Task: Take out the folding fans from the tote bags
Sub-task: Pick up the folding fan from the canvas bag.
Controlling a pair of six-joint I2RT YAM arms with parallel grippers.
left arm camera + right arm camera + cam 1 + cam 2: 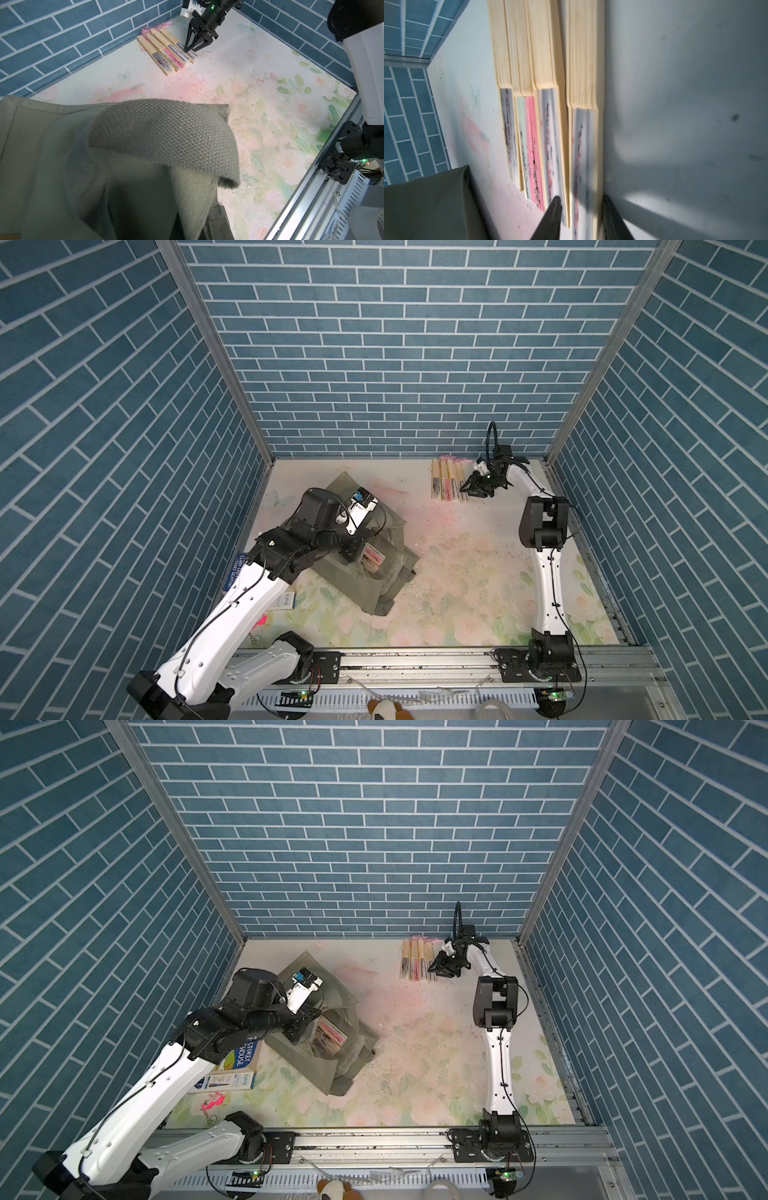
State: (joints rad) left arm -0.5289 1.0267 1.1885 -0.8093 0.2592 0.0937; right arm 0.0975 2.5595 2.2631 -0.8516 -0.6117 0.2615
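The grey-green tote bag (390,576) (345,1065) lies crumpled at the left of the table, its mouth held up. My left gripper (359,539) is at the bag's rim, its jaws hidden under the fabric (162,133). Folding fans (372,561) (330,1038) show inside the mouth. Several more fans (449,481) (417,965) (168,49) lie in a row by the back wall. My right gripper (464,489) (582,207) is open over the row's right end. Its fingers straddle the last fan (584,155), which rests on the table.
A blue book (241,1056) and a small flat box (226,1081) lie left of the bag, partly under my left arm. A pink key charm (212,1101) sits near the front left. Brick walls close three sides and a metal rail (415,659) runs along the front.
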